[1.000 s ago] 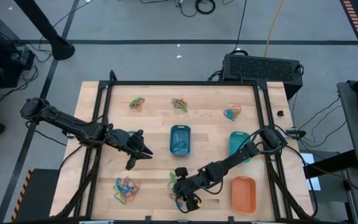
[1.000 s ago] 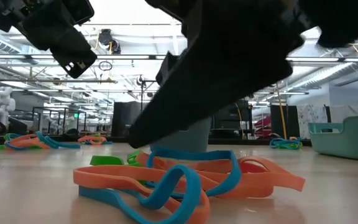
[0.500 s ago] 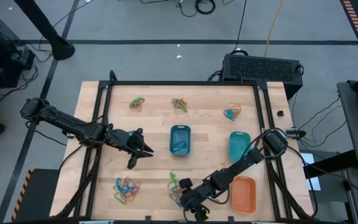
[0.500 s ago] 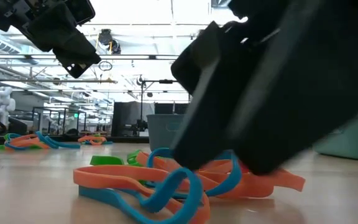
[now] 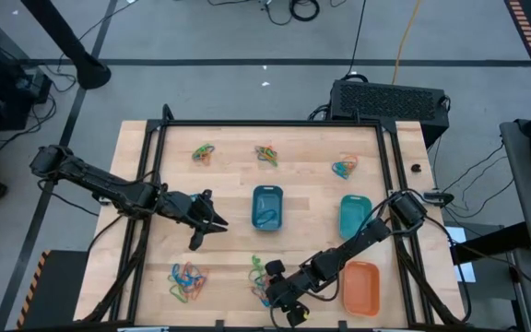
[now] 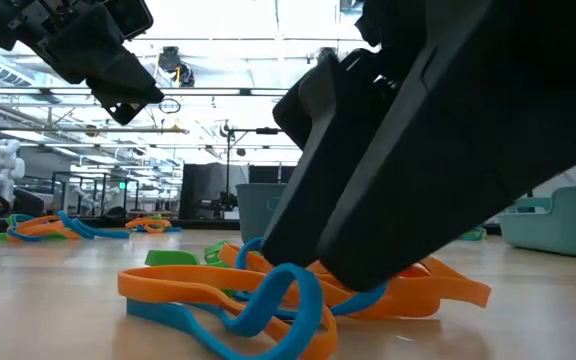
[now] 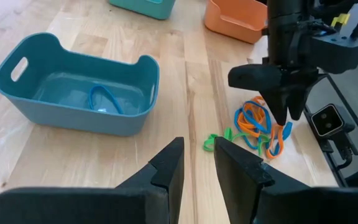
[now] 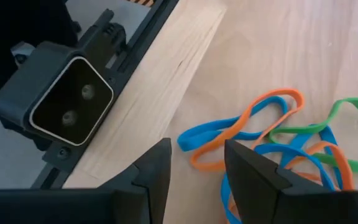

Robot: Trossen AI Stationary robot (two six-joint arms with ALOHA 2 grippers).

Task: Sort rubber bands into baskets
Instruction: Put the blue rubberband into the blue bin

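A tangle of orange, blue and green rubber bands (image 8: 272, 140) lies on the wooden table close to its near edge, also seen in the low view (image 6: 268, 290). My right gripper (image 8: 197, 165) stands open, slanting down at the edge of this tangle (image 7: 257, 127), with bare wood between its fingers. My left gripper (image 7: 197, 155) hangs open and empty above the table's left middle (image 5: 216, 224), facing the blue basket (image 7: 73, 93), which has a blue band (image 7: 104, 101) in it. The teal basket (image 5: 354, 217) and orange basket (image 5: 360, 286) stand on the right. My right gripper (image 5: 273, 290) reaches down to the near side of the band tangle. Both its fingertips show in the low view, but I cannot tell whether they touch a band.
Other band piles lie at the near left (image 5: 186, 281) and along the far side (image 5: 204, 153), (image 5: 266, 154), (image 5: 344, 167). The low camera's housing (image 8: 67, 102) sits just past the table's near edge, right beside my right gripper.
My right gripper has swung toward the table's near edge, over the near side of the band tangle, and then held still. The bands lie as before.
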